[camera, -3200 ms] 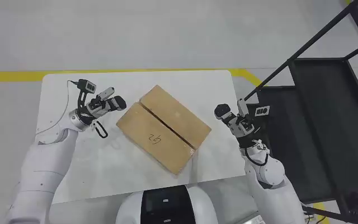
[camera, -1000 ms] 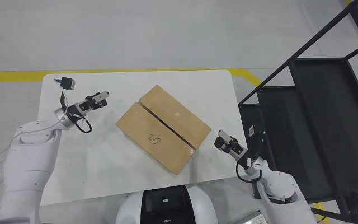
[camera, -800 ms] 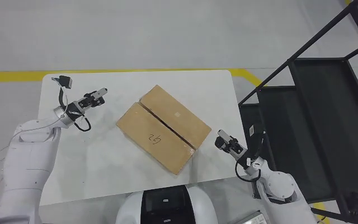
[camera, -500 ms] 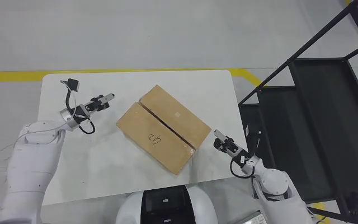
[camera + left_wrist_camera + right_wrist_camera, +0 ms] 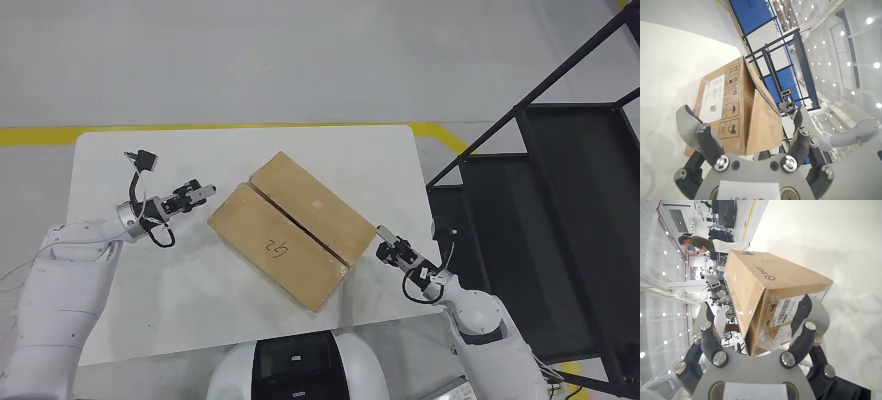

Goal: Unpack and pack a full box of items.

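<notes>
Left gripper: jaws apart, holding nothing, just beside the left end of the box, which sits shut and askew in the middle of the table. Right gripper: jaws likewise apart, just beside the right end. We judge that uneven pushes could swivel the box towards the near edge, or a finger could tear a flap.

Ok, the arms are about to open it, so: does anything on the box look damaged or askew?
Yes. The cardboard box lies diagonally on the table, its top flaps not flush at the end seam, and loose clear tape crumples out at the end facing the right tool.
</notes>
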Controlling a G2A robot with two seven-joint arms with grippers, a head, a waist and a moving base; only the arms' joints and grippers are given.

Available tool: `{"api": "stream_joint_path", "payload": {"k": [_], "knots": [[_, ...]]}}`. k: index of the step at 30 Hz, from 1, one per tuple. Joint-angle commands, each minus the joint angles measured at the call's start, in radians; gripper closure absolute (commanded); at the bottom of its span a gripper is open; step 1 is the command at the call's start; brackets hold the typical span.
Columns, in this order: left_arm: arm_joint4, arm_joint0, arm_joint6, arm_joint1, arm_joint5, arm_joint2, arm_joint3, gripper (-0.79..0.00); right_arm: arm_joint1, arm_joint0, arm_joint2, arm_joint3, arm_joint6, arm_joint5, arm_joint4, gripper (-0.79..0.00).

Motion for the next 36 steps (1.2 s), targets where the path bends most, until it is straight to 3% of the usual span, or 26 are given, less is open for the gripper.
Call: {"api": "stream_joint_path", "payload": {"k": [1,12,25,36], "knots": [[-0.010,-0.001,-0.016,-0.003,0.004,0.019,-0.002,-0.785,0.000,0.007,-0.004,0.003,-0.001,-0.005,0.021,-0.785],[-0.077,0.008,-0.136,0.004,0.010,0.044,0.020,-0.785,0.000,0.076,-0.036,0.042,-0.043,-0.056,0.032,-0.785],[-0.141,0.125,-0.269,0.059,0.144,0.014,-0.126,-0.785,-0.007,0.209,-0.130,0.098,-0.085,-0.029,-0.013,-0.785],[-0.186,0.165,-0.311,0.085,0.186,0.006,-0.164,-0.785,-0.010,0.323,-0.177,0.128,-0.088,0.008,-0.037,-0.785]]}}
